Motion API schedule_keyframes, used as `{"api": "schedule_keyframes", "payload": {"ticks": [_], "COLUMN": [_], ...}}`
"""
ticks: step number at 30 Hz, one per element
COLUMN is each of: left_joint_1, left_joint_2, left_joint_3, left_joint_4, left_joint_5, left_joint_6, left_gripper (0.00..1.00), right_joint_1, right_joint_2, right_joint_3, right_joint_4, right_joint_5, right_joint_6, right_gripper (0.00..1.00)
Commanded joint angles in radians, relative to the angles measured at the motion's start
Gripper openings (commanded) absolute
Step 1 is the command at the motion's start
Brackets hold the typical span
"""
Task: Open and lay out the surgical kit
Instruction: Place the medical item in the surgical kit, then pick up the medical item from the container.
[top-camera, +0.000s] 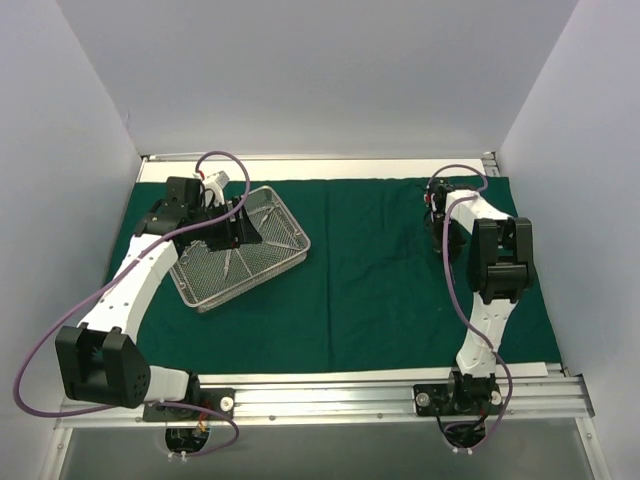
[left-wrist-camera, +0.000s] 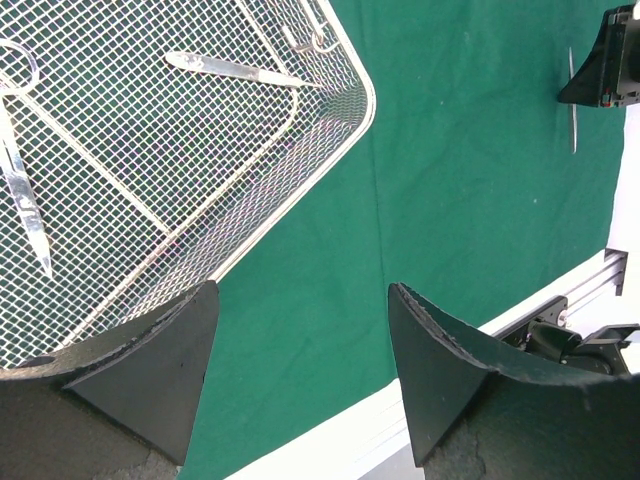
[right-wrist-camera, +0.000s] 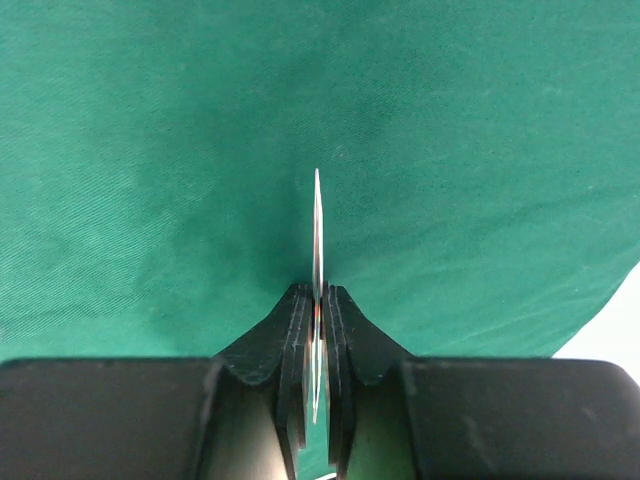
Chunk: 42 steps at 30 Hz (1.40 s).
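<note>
Item: surgical kit, partly laid out. Green cloth (top-camera: 380, 300) spread flat over the surface (top-camera: 300, 167). The wire-mesh tray (top-camera: 291, 222) sits askew on the cloth's left half. It holds at least three steel pieces: a flat tweezer-like piece (left-wrist-camera: 235, 68), a ring-handled piece (left-wrist-camera: 20, 190) and another ring handle (left-wrist-camera: 312, 38) by the far rim. Right tool (right-wrist-camera: 317, 295): closed on one slender steel instrument (right-wrist-camera: 317, 215), pinched edge-on, over the far right part of the cloth. You cannot tell whether its tip touches the fabric. Left tool (left-wrist-camera: 302, 295): jaws wide, holding nothing, hanging over the tray's corner. One finger (left-wrist-camera: 150, 360) is above the mesh, the other over cloth. Hazards, as judged: the pinch on that thin strip is narrow, so it may pivot or slide out if you swing the arm. Let go from any height and it could bounce or skid toward the cloth's edge, where bare surface shows close by. On the left, a straight descent would likely bring a finger onto the tray rim, tipping or shoving the tray and scattering its contents. Pieces lying flat on mesh give you little to bite. A closing finger may snag the wire or drag two pieces up together.
</note>
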Motion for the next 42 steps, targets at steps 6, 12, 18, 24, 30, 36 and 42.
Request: {"api": "schedule_keyframes", "payload": {"ticks": [6,12,18,24,30,36,42], "left_joint_1": [0.017,0.021,0.033,0.033,0.012,-0.022,-0.054], "left_joint_2": [0.014,0.020,0.048,0.170,0.368,0.545,0.641], "left_joint_3": [0.048,0.052,0.080,0.152,0.333,0.527,0.604], "left_joint_4": [0.023,0.017,-0.012,-0.021,-0.067,-0.256,-0.130], "left_joint_5": [0.056,0.061,0.041,-0.023,-0.117,-0.263,-0.248], "left_joint_6": [-0.013,-0.009,0.020,0.004,-0.009,-0.117,-0.068], "left_gripper": [0.77,0.77,0.78,0.80,0.72,0.56,0.51], "right_joint_1": [-0.013,-0.012,0.022,0.103,0.205,0.225,0.232], "right_joint_2": [0.017,-0.007,-0.088,-0.203,-0.220,-0.236,-0.237], "right_joint_3": [-0.022,-0.040,0.044,0.209,0.292,0.317,0.323], "right_joint_4": [-0.037,-0.045,-0.116,-0.172,-0.148,-0.116,-0.082], "right_joint_5": [0.026,0.027,0.043,0.058,-0.001,-0.316,-0.381], "right_joint_6": [0.001,0.017,0.071,0.227,0.321,0.292,0.277], "right_gripper": [0.17,0.26,0.44,0.69,1.00,1.00,0.90]}}
